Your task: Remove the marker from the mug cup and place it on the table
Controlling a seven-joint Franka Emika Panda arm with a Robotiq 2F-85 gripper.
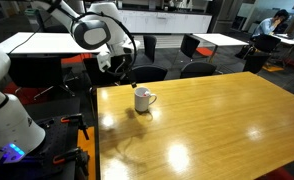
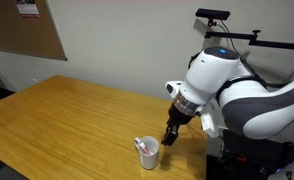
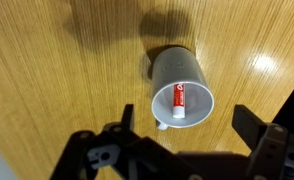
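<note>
Where one marker (image 3: 178, 97) sits in one mug (image 3: 175, 68), one table (image 3: 67, 70)

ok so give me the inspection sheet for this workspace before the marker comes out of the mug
surface: glossy honey-coloured wooden table, with glare spots from the lights
job's things: small white cylindrical mug upright near a table edge; slim red marker standing inside it, not yet removed
clutter: nothing seen
grippers: dark Robotiq gripper above the table close by the mug, jaws open, holding nothing
cables: black cable looping from the arm to the gripper
surroundings: white-topped tables with dark chairs, a seated person, a brown corkboard on the wall
</note>
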